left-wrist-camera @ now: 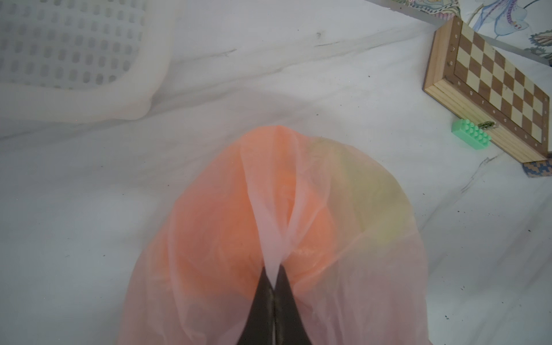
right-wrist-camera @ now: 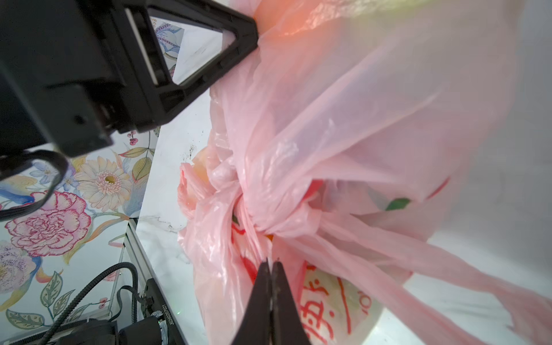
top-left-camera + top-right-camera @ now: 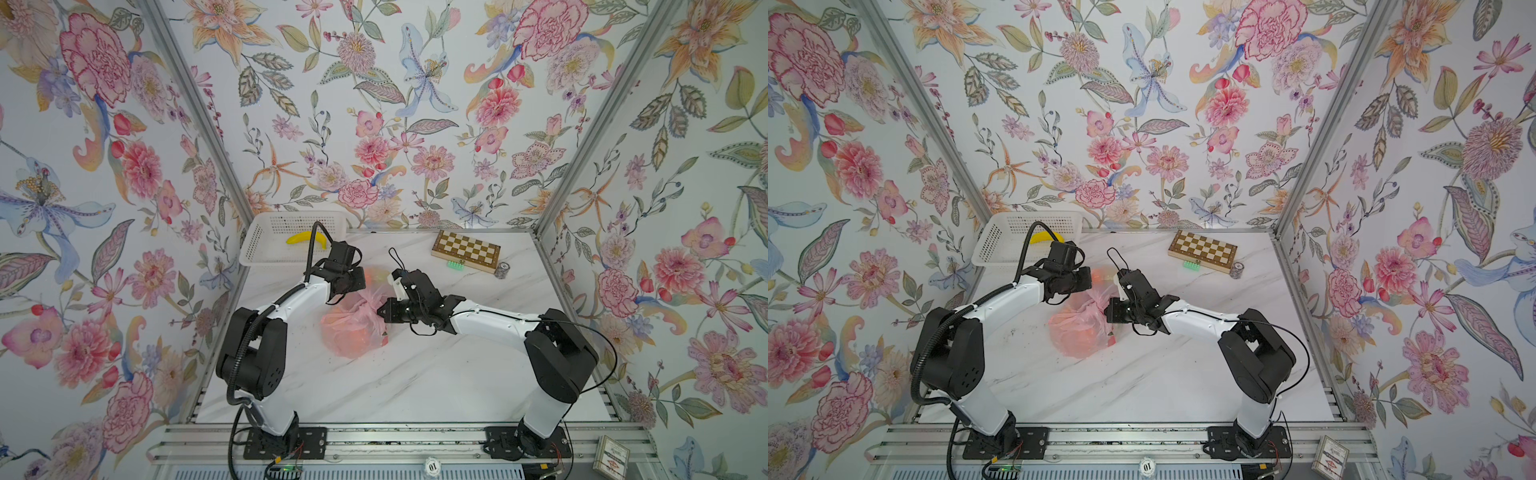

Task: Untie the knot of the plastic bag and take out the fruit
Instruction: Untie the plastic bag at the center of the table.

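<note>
place: pretty sure a robot lab booth, not anyone's home
base: white marble-look tabletop [image 3: 415,374]
walls: flowery wallpaper panels [image 3: 374,104] on three sides of the tabletop, held in bare aluminium posts [image 3: 199,116]
front edge of the tabletop: slotted aluminium rail [image 3: 395,440] with black mounting plates [image 3: 309,442] bolting down two white-and-black robot arms [image 3: 286,307]
props: folded wooden chessboard [image 3: 465,249] and white perforated plastic basket [image 3: 257,245] at the tabletop's far edge

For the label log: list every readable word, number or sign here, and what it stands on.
"10": on the round white token, seen upside down.
Red lettering on the plastic bag: Chinese-style characters, not legible to me.
Edge markings on the chessboard: too blurred.
Print on the small printed box: too small.
</note>
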Robot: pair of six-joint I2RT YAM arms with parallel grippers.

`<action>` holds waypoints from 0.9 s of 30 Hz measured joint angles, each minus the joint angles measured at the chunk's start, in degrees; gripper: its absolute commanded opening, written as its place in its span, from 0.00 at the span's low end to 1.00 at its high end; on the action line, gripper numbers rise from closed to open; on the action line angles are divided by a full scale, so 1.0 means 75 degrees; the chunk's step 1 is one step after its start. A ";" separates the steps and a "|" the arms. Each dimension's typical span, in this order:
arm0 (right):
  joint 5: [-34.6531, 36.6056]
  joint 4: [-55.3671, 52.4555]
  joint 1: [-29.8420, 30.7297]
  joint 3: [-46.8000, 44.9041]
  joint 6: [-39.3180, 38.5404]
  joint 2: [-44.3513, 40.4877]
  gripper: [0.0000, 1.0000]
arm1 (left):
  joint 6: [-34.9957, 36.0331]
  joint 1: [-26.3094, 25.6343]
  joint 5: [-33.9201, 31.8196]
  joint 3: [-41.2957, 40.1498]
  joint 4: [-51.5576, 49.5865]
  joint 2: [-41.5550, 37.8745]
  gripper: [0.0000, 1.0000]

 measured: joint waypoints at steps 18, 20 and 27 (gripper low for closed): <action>0.0606 0.0131 -0.0935 -0.1705 -0.0137 -0.1865 0.28 | 0.0044 0.0353 -0.1070 -0.0731 -0.0277 -0.1157 0.31; 0.0874 0.0035 -0.0854 -0.1711 -0.0239 -0.2060 0.39 | 0.0023 0.0388 -0.1055 -0.0761 -0.0242 -0.1556 0.39; 0.1309 -0.0070 -0.0198 -0.1518 -0.0612 -0.2425 0.62 | 0.0254 0.0015 -0.0973 -0.0382 -0.0344 -0.2206 0.47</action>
